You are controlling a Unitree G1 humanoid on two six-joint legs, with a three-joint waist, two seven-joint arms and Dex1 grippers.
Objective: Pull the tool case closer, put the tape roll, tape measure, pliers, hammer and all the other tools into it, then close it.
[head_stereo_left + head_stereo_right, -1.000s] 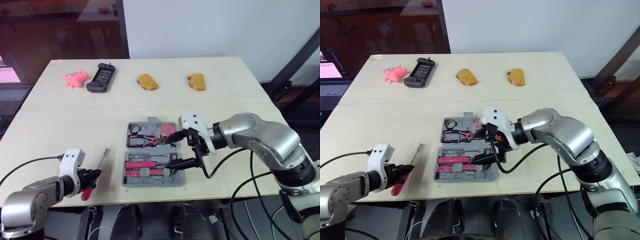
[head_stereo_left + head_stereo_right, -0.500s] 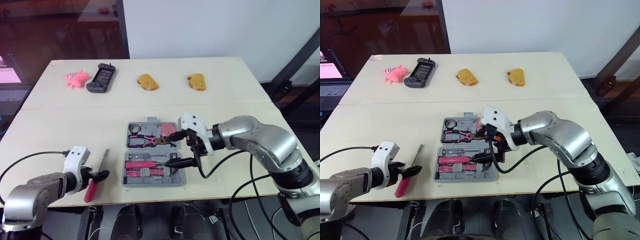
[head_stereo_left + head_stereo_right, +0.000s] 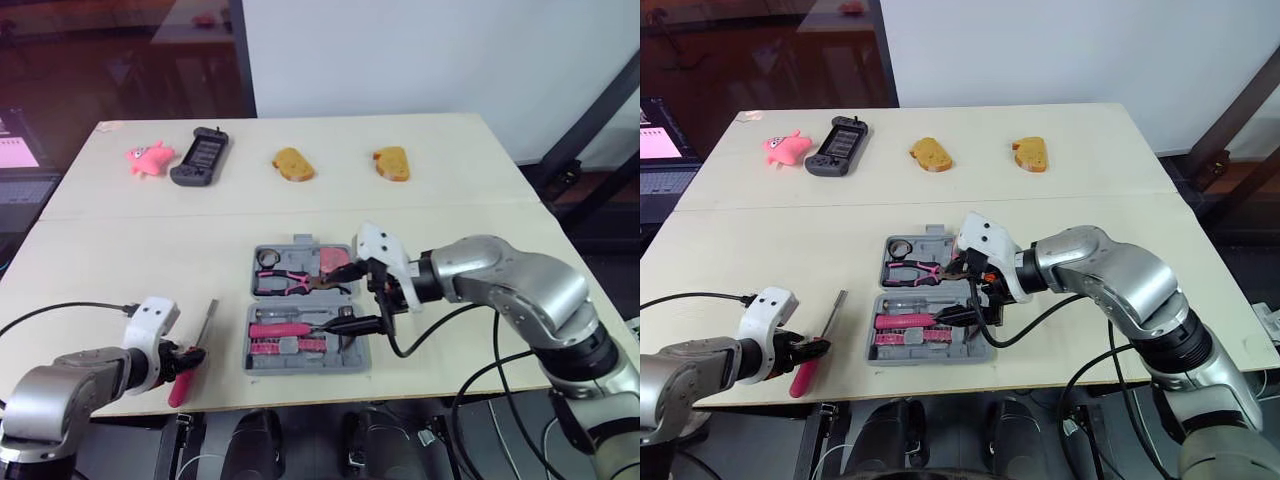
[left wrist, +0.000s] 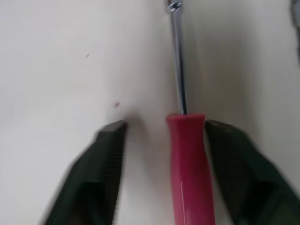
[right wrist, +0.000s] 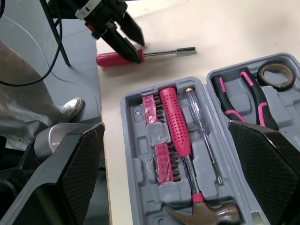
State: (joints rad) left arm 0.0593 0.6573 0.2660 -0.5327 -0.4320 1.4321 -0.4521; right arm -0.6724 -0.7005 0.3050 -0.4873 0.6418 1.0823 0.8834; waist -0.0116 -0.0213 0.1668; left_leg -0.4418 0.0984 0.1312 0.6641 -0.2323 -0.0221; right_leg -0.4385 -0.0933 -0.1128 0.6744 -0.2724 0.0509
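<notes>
The grey tool case (image 3: pixel 262 366) lies open at the table's front middle. It holds a tape roll (image 3: pixel 268 258), pink-handled pliers (image 3: pixel 285 282), a pink-handled hammer (image 5: pixel 178 126), a slim screwdriver (image 5: pixel 202 136) and pink bits (image 3: pixel 275 347). My right gripper (image 3: pixel 335 298) hangs open over the case's right side, its fingers (image 5: pixel 75 178) spread wide. A red-handled screwdriver (image 3: pixel 185 375) lies on the table left of the case, by the front edge. My left gripper (image 3: pixel 187 357) is open, with a finger (image 4: pixel 101 164) on each side of the red handle (image 4: pixel 190 164), apart from it.
At the far side sit a pink toy (image 3: pixel 148 157), a black game controller (image 3: pixel 202 155) and two bread pieces (image 3: pixel 293 164) (image 3: pixel 392 163). The table's front edge (image 3: pixel 300 398) runs just below the case and the screwdriver. A white shoe (image 5: pixel 70 110) shows on the floor.
My left gripper has shifted slightly back along the red handle and its fingers stand farther apart than at first. My right gripper has drifted a little left over the case. The screwdriver lies where it was.
</notes>
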